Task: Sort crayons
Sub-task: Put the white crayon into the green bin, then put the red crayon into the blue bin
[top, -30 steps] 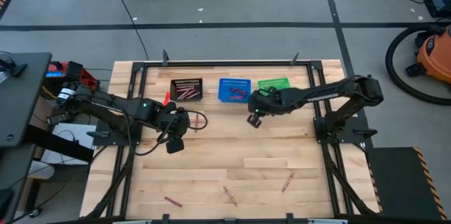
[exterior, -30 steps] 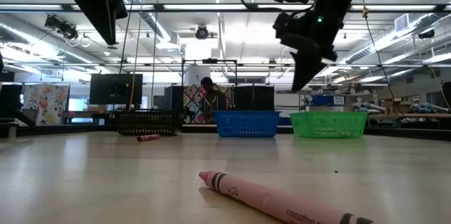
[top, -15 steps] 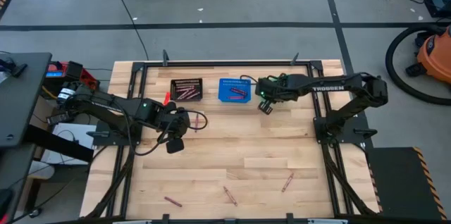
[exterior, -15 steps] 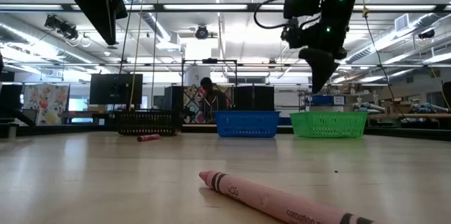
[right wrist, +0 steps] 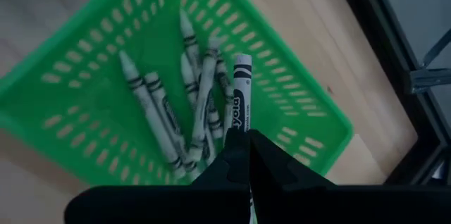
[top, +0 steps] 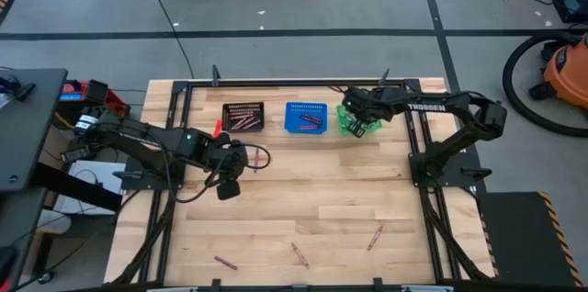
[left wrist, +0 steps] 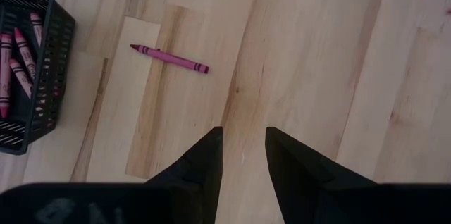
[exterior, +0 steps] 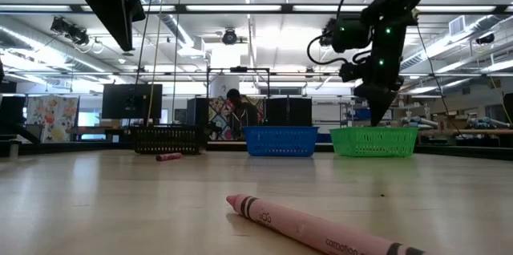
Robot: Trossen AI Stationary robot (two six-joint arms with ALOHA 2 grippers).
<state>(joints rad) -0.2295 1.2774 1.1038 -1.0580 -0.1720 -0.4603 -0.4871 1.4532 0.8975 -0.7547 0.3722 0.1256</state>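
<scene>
My right gripper (top: 360, 123) hangs over the green basket (right wrist: 296, 104) at the far right and is shut on a pale grey crayon (right wrist: 240, 86). Several pale crayons (right wrist: 190, 104) lie in that basket. In the low view the gripper (exterior: 377, 109) stands just above the basket's rim (exterior: 374, 131). My left gripper (left wrist: 242, 143) is open and empty above the bare table at the middle left (top: 230, 186). A magenta crayon (left wrist: 169, 58) lies on the table ahead of it. The black basket (left wrist: 32, 76) holds pink and red crayons. My right gripper pinches the pale crayon's near end (right wrist: 241, 124) between its two fingers. The crayon runs along the fingers and sticks out past their tips. The fingers point down at the basket. The crayon is lifted clear above the crayons in the basket.
The black (top: 243, 116), blue (top: 305, 117) and green baskets stand in a row at the far edge. Three loose crayons lie near the front edge (top: 225, 263) (top: 299, 255) (top: 375, 237); one shows large in the low view (exterior: 321, 231). A person stands in the room behind (exterior: 238, 111).
My right gripper has gone from the table in front of the blue basket toward the far right edge and now hangs over the green basket.
</scene>
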